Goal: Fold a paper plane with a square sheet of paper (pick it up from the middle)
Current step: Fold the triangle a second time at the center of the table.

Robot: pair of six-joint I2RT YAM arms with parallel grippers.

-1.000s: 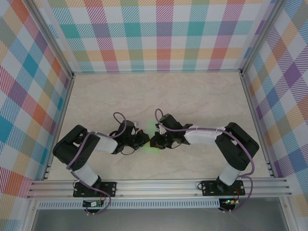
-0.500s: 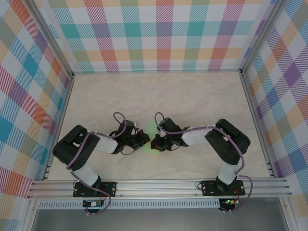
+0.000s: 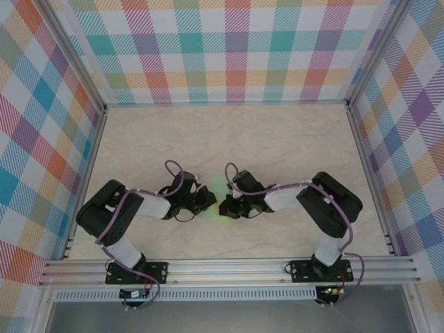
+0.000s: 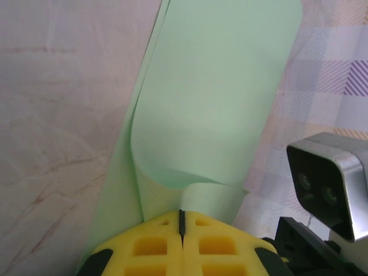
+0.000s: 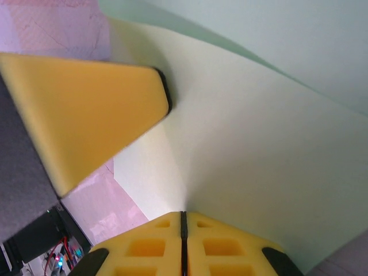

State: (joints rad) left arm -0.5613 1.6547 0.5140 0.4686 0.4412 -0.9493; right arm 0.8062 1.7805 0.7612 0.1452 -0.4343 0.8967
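On the table [image 3: 277, 139] we see the paper [image 4: 213, 103] bowed and partly folded over, at mid-width in the near half. Our left gripper [image 4: 181, 214] is pinched shut on its curled edge. Just beside it on the right, our right gripper [image 5: 184, 215] is clamped on the sheet too.

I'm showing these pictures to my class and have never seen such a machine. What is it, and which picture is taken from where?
Two robot arms are bolted at the near edge of a pale table inside checked walls. The wide picture comes from a fixed camera above and behind them. The other two come from wrist cameras, looking along yellow fingers. The left gripper and right gripper face each other mid-table, each shut on one pale green sheet of paper, curled over between them.
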